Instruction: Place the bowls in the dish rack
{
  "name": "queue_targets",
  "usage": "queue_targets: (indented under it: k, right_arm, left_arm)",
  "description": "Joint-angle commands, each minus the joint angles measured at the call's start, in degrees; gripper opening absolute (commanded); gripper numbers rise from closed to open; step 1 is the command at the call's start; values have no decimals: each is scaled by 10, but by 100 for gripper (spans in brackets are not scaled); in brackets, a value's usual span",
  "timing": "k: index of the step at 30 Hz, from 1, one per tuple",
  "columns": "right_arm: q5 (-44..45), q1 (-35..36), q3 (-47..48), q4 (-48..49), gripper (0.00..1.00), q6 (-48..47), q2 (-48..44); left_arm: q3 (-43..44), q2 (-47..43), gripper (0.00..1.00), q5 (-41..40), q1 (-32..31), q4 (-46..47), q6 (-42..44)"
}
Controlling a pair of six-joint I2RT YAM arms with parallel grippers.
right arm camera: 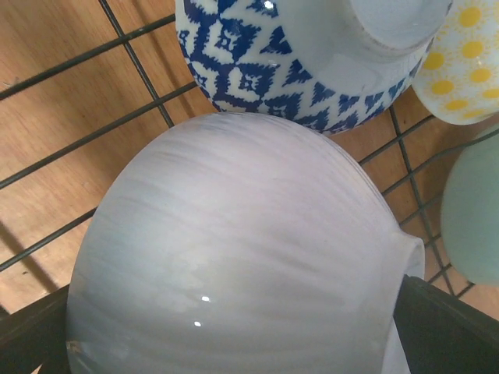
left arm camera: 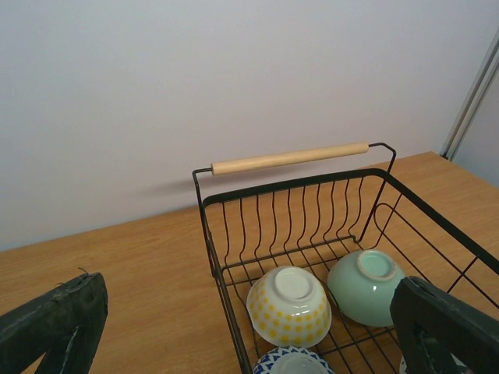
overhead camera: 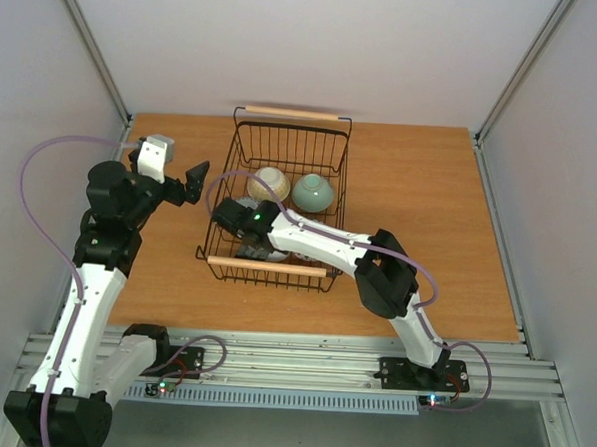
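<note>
The black wire dish rack (overhead camera: 276, 272) stands mid-table, with a wooden handle at each end. A yellow-dotted cream bowl (overhead camera: 268, 184) and a pale green bowl (overhead camera: 312, 192) lie upside down in its far half. They also show in the left wrist view, the cream one (left arm camera: 290, 305) and the green one (left arm camera: 366, 287). A blue-patterned bowl (right arm camera: 265, 70) lies beside them. My right gripper (overhead camera: 241, 220) is inside the rack, its fingers wide open at a plain whitish bowl (right arm camera: 234, 257) low over the wires. My left gripper (overhead camera: 195, 183) is open and empty just left of the rack.
The wooden table (overhead camera: 419, 220) extends to the right of the rack. White walls close in the back and both sides. The right arm (overhead camera: 376, 273) reaches across the rack's right side. A dark-dotted bowl does not show clearly.
</note>
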Motion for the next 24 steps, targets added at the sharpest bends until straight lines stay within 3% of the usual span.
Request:
queue_targets:
  k: [1, 24]
  right_arm:
    - [-193, 2, -11, -12, 99, 9, 29]
    - [11, 40, -19, -58, 99, 40, 21]
  left_arm:
    - [1, 2, 99, 9, 2, 21, 8]
    - [1, 11, 99, 9, 2, 19, 10]
